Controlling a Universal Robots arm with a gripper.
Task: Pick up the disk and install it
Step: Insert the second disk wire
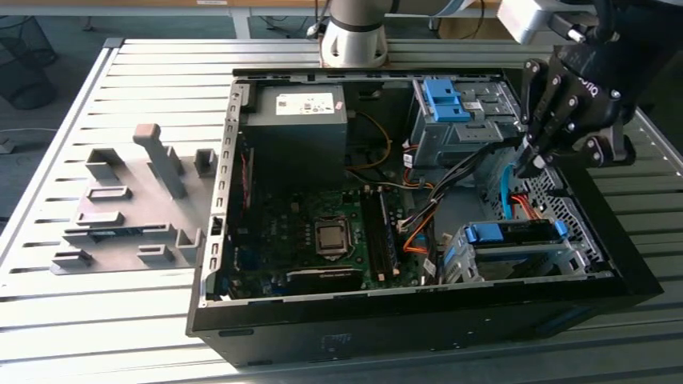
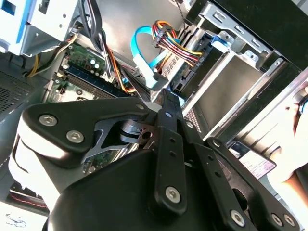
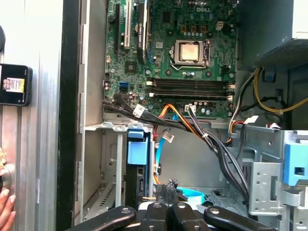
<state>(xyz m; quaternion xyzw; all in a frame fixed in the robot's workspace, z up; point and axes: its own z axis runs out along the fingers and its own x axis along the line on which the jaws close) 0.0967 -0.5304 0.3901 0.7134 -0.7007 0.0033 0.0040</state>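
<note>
Claw (image 1: 530, 168) first: how does the black claw stand?

Its fingers taper to one point, tips pressed together with nothing between them. It hangs inside the open black computer case (image 1: 597, 264), at the exterior view's right side, above a light blue flat cable (image 1: 501, 194). In the first wrist view the closed tips (image 3: 168, 186) show in front of that same cable.

And the disk?

The flat disk in its blue plastic carrier (image 1: 517, 233) sits in a silver metal cage (image 1: 469, 260) at the case's near right corner in the exterior view. The claw is near it but apart from it, higher up and further back. The first wrist view shows the carrier's blue end (image 3: 136, 147) seated in the bay. I cannot tell whether it is pushed fully home.

What else is in the case?

A green motherboard (image 1: 309, 216) lies on the bottom, with a large black box bearing a white sticker (image 1: 293, 120) behind it. Beside that box is a blue plastic latch piece on a second silver cage (image 1: 443, 100). Orange and black wires (image 1: 421, 220) run between the board and the bays.

Outside the case?

The case rests on a slatted grey metal surface (image 1: 117, 320). A grey fixture plate with upright blocks (image 1: 139, 216) lies at the exterior view's left, well apart from the claw. In the first wrist view a person's hand (image 3: 6, 209) shows at the case's outer edge.
</note>
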